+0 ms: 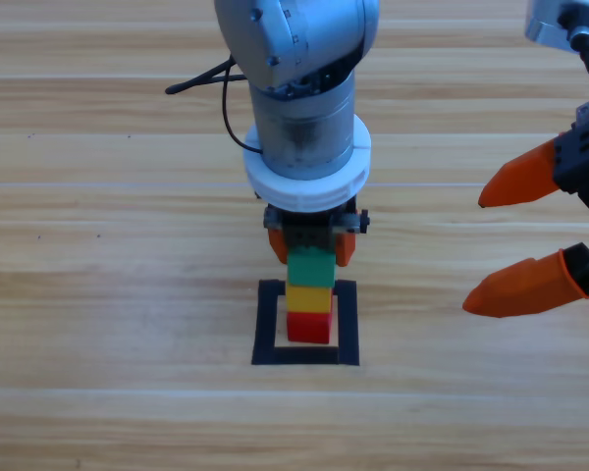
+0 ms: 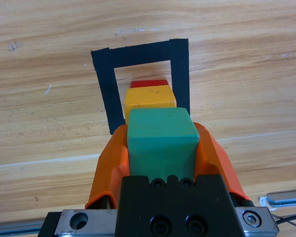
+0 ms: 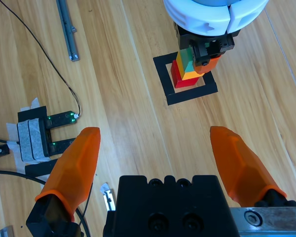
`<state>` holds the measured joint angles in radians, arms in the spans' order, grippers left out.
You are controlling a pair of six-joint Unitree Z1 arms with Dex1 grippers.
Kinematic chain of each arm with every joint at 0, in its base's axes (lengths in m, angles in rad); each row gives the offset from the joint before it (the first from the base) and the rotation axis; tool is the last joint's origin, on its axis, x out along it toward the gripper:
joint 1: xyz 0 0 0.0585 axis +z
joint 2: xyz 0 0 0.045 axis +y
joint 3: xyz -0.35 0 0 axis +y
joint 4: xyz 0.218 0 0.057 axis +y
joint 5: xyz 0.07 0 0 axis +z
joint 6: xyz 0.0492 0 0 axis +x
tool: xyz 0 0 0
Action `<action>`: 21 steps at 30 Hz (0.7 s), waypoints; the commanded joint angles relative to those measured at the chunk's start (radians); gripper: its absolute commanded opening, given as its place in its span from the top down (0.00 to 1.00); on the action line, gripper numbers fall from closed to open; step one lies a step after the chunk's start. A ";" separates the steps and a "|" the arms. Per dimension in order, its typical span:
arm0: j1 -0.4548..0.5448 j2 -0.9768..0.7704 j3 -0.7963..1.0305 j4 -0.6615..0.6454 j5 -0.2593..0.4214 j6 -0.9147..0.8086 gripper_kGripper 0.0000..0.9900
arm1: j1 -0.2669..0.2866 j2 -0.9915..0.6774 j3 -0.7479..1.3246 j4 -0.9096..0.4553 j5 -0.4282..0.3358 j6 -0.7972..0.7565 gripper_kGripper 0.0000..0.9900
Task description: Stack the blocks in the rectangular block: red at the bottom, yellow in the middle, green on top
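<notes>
The red cube [image 1: 309, 328] stands inside the black tape outline [image 1: 270, 324], with the yellow cube [image 1: 310, 297] on it. The green cube [image 1: 310, 266] rests on top of the yellow one. My left gripper [image 1: 310, 257] comes straight down over the stack and is shut on the green cube [image 2: 162, 140], one orange jaw against each side. The left wrist view shows yellow [image 2: 149, 101] and a sliver of red [image 2: 149, 83] below it, inside the outline [image 2: 179, 64]. My right gripper [image 1: 474, 255] hangs open at the right, away from the stack [image 3: 185, 71].
In the right wrist view, a black device with green lights [image 3: 39, 133] and taped cables lie at the left, and a metal rail [image 3: 66, 29] lies at the top left. Another rail [image 2: 286, 200] shows at the left wrist view's lower right.
</notes>
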<state>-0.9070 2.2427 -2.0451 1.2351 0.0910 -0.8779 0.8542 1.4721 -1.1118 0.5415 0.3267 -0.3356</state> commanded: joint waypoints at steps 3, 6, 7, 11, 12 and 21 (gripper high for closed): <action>-0.013 0.037 0.039 -0.017 0.021 0.000 0.98 | -0.021 0.031 0.023 0.020 0.018 -0.010 0.01; -0.009 0.029 0.052 -0.025 0.021 0.005 0.98 | -0.021 0.033 0.023 0.020 0.018 -0.010 0.01; -0.007 0.028 0.055 -0.026 0.021 0.005 0.98 | -0.023 0.033 0.023 0.020 0.018 -0.010 0.01; -0.006 0.028 0.060 -0.029 0.021 0.008 0.98 | -0.021 0.036 0.021 0.020 0.018 -0.011 0.01; -0.006 0.026 0.060 -0.029 0.021 0.008 0.98 | -0.021 0.036 0.021 0.020 0.018 -0.011 0.01; -0.010 -0.020 0.045 -0.028 0.016 0.000 0.00 | -0.021 0.037 0.021 0.020 0.018 -0.011 0.01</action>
<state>-0.9070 2.2405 -2.0165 1.2163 0.0999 -0.8771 0.8542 1.4721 -1.1118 0.5416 0.3267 -0.3356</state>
